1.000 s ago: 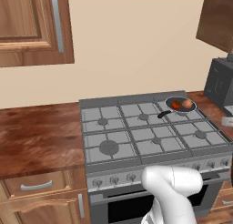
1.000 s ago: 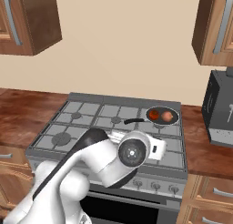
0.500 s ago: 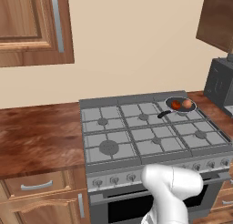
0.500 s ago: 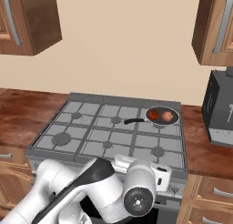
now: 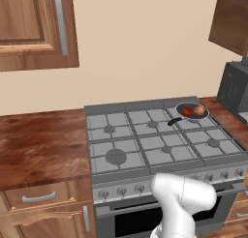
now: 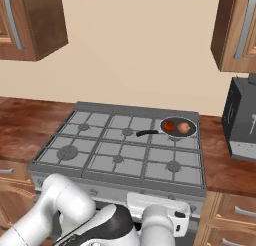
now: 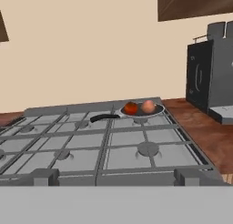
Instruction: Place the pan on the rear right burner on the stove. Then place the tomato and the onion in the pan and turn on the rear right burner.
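The wide grey steel six-burner stove [image 5: 164,145] carries the small black frying pan [image 6: 178,127] at two o'clock on its top. Inside sit the red-orange tomato [image 6: 169,125] and, at its three o'clock, the pale tan onion [image 6: 184,127]. The gripper [image 7: 113,177], low at the stove's front edge, stands released, holding nothing.

You saw a stove [image 5: 164,150] of dull grey metal with rough grid tops. The pan [image 5: 192,111] looked black and matt with a thin grey metal rim. The counter [image 5: 41,145] and cupboards [image 5: 29,29] looked like shiny brown wood. The wall [image 5: 145,53] was smooth and plain.
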Robot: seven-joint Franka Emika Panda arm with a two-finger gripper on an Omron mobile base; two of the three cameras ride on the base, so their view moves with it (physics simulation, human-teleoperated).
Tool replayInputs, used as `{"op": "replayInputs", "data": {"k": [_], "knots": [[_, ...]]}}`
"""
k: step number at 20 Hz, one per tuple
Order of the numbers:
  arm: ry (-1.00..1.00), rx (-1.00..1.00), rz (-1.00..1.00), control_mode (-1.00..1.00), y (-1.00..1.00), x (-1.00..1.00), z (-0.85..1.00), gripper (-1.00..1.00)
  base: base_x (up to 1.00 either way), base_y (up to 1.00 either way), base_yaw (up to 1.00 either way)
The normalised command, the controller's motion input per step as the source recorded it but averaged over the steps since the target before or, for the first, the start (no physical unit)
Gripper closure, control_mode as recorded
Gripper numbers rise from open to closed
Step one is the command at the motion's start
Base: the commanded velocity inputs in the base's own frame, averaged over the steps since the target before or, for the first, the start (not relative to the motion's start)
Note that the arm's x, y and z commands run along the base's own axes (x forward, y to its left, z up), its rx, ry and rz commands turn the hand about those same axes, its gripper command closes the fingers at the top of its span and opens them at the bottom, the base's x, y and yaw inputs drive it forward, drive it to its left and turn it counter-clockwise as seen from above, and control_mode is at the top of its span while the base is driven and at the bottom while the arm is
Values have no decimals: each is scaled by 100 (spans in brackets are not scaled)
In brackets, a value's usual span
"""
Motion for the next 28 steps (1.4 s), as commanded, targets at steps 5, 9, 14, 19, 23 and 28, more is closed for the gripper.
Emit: {"op": "replayInputs", "data": {"k": [5,9,14,19,23,28], "knots": [[-14,-2,9,-100,-5,-4,-28,-100,0,0,0],[-11,-3,7,-100,-1,0,-29,-100,0,0,0],[-9,-3,4,-100,0,0,-26,-100,0,0,0],[-7,-4,3,-100,0,0,-25,-100,0,0,0],[-5,-4,1,-100,0,2,-18,-100,0,0,0],[-2,-3,0,-100,0,5,-20,-100,0,0,0]]}}
